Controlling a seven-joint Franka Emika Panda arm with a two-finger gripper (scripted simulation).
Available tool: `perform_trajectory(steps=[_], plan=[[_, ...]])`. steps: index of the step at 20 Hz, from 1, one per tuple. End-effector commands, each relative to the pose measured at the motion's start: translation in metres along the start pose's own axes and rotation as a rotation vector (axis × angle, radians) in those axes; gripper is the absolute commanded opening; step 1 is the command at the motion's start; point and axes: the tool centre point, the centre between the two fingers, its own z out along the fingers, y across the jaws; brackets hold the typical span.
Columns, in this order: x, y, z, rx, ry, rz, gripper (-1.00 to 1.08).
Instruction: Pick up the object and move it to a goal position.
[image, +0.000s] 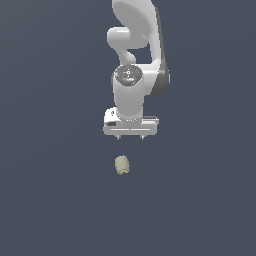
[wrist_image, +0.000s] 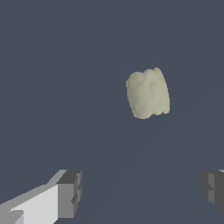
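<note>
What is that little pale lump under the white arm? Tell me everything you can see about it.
The object is a small, pale yellowish-beige blob, roundish and lumpy, with a rough mottled surface and shallow grooves that split it into lobes. What it is made of cannot be told. It lies alone on the plain dark surface, nothing touching it. The gripper is above it and apart from it, its fingers spread wide. The blob is much narrower than the gripper.

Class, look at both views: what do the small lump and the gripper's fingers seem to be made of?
Lump: pale yellow-beige, matte, mottled and bumpy, perhaps stone or dough; the render leaves it open. Fingers: grey, flat-faced, blocky, dull finish, likely hard plastic or rubber pads.
</note>
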Motion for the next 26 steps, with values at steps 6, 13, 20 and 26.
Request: perform_trajectory(steps=[6,13,20,26], plan=[[-0.001,0.004,-0.001,-0.007,0.002,0.001,1.0],[-0.002,0.01,-0.002,-0.017,0.004,0.002,1.0],[0.003,0.011,0.002,-0.019,0.005,-0.016,1.0],[0.021,0.017,0.014,-0.024,0.009,-0.07,1.0]])
